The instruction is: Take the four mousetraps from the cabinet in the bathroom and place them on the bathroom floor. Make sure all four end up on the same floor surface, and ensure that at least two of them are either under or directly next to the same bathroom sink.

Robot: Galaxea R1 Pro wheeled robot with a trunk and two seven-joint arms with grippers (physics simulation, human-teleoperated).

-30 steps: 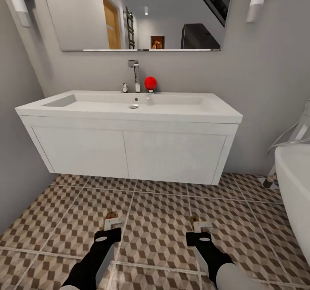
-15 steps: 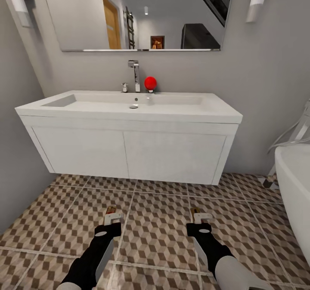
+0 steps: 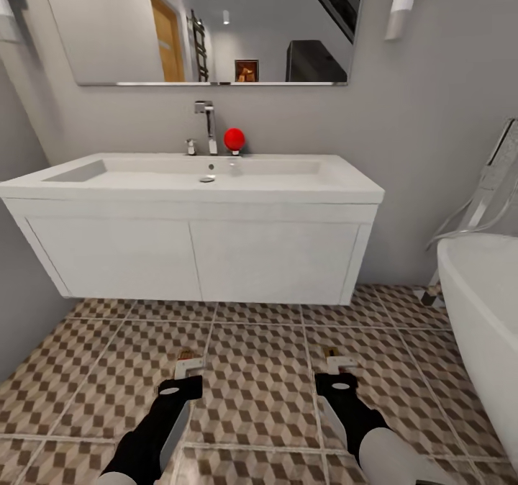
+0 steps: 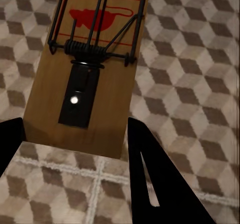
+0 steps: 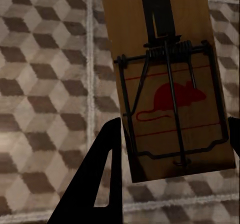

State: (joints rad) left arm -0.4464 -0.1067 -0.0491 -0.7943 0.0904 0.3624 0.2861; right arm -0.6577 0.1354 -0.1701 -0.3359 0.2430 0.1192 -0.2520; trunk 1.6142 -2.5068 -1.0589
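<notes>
Both arms reach out low in front of the wide white wall-hung sink vanity (image 3: 194,255), over the brown, beige and white cube-patterned tile floor (image 3: 259,370). The left tool (image 3: 188,370) is closed on a flat wooden mousetrap with a dark wire spring (image 4: 90,59); the right tool (image 3: 338,370) clamps a second such mousetrap (image 5: 167,84). Held flat above the tiles before the vanity, probably for setting down beside it.
</notes>
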